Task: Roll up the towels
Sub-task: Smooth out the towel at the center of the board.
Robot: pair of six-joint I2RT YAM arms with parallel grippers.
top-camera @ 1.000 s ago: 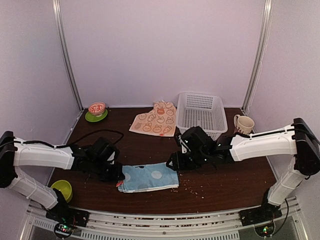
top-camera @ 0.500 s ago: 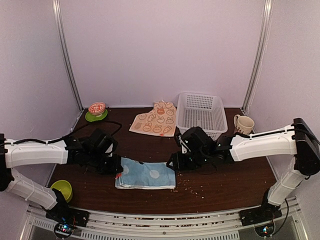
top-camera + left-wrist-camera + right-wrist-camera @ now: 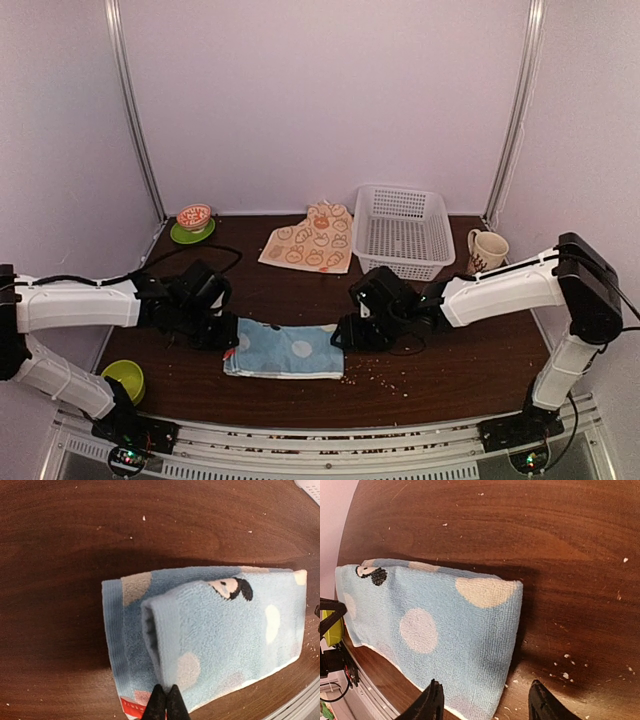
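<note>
The basket [image 3: 400,232] and mug [image 3: 487,248] block the far right.

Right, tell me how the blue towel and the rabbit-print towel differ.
The blue towel is folded into a thick strip; the rabbit-print towel lies spread open. The blue towel sits near the front with the left hand and right hand at its ends; the rabbit-print towel lies at the back beside the basket, untouched. The blue towel has pale dots; the rabbit-print towel is cream with orange prints. Neither is rolled.
</note>
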